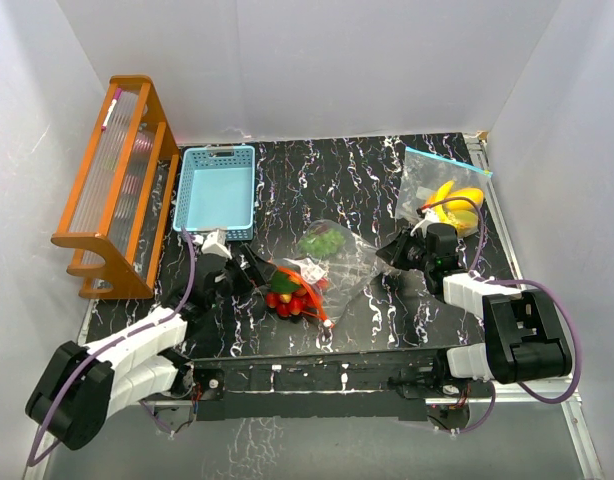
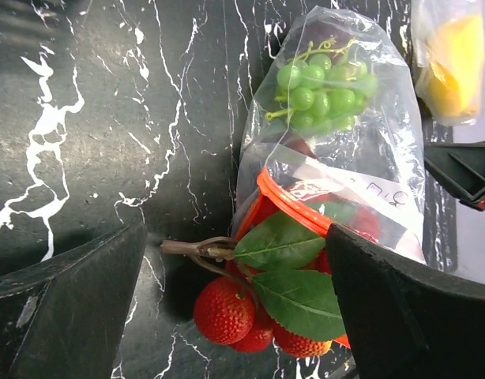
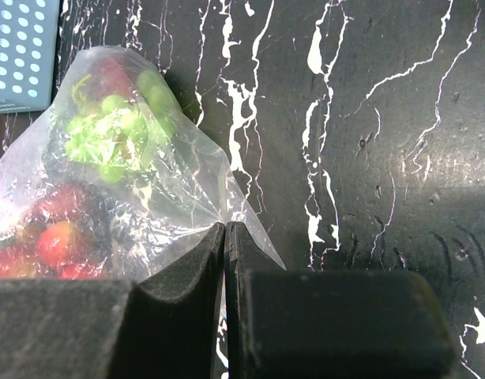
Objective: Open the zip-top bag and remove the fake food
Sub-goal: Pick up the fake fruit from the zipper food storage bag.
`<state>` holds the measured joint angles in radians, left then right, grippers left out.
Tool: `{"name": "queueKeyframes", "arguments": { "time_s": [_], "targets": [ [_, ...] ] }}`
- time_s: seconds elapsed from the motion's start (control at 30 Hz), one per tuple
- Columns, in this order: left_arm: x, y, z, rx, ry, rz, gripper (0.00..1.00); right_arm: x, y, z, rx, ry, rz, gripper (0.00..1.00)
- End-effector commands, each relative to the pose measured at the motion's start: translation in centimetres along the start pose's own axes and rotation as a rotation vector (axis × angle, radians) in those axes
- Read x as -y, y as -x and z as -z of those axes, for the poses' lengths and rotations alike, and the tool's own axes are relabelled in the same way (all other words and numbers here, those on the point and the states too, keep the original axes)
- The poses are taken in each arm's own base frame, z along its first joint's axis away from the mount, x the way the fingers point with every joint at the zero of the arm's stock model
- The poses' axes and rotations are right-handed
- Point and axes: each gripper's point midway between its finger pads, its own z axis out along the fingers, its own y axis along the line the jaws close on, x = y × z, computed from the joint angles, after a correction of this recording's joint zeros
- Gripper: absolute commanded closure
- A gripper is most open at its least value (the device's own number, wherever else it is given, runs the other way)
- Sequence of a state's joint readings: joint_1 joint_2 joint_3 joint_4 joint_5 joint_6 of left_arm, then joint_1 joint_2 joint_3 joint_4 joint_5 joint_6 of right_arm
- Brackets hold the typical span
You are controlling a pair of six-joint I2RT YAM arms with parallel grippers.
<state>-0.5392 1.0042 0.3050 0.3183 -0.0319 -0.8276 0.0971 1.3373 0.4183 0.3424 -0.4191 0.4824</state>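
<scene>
Centrally on the black marbled tabletop [image 1: 317, 180] lies a clear zip-top bag [image 1: 342, 260], its orange-red zip [image 2: 290, 204] towards the left arm.

Fake food, noted piece by piece:
- Grapes [image 2: 317, 95] – green bunch, inside the bag at its far closed end.
- Berries [image 2: 224, 309] – red, pebbled cluster on a brown stem, out past the zip and resting on the tabletop. More red shows through the film just behind the zip.
- Leaves [image 2: 278, 243] – two green ones, lying across the zip line, above the berries.

Left gripper [image 2: 234, 237]: fingers wide apart, low over the tabletop, one on each side of the berries and the bag's mouth. Nothing is held.

Right gripper [image 3: 227, 229]: fingers pressed together on a fold of the bag at its right edge – the film rises tent-like into the seam between them.

At the far right, well apart, lies a second bag [image 1: 437, 185] with yellow bananas [image 1: 457, 205] inside. A light-blue basket [image 1: 217, 190] sits far left of centre, with an orange wooden rack [image 1: 117, 180] beside it at the wall.
</scene>
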Motion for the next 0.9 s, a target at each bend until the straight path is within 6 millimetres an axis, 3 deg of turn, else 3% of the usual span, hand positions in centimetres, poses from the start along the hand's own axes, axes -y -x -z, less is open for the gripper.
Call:
{"name": "queueKeyframes", "arguments": {
  "time_s": [0.0,0.33,0.53,0.87],
  "targets": [
    [0.7,-0.5,-0.3,0.005,-0.102,0.072,0.10,-0.6,0.6,0.0,0.033,0.037,0.001,0.92],
    [-1.2,-2.7,-1.3,-0.023,-0.096,0.164,0.41,-0.5,0.8,0.5,0.038,0.020,0.011,0.92],
    [-0.7,-1.9,-2.1,0.021,-0.128,0.164,0.45,-0.4,0.1,0.7,0.026,0.021,0.002,0.92],
    [0.1,-2.2,-2.7,0.019,-0.207,0.209,0.90,-0.3,0.1,0.8,0.028,0.020,0.000,0.92]
  ]
}}
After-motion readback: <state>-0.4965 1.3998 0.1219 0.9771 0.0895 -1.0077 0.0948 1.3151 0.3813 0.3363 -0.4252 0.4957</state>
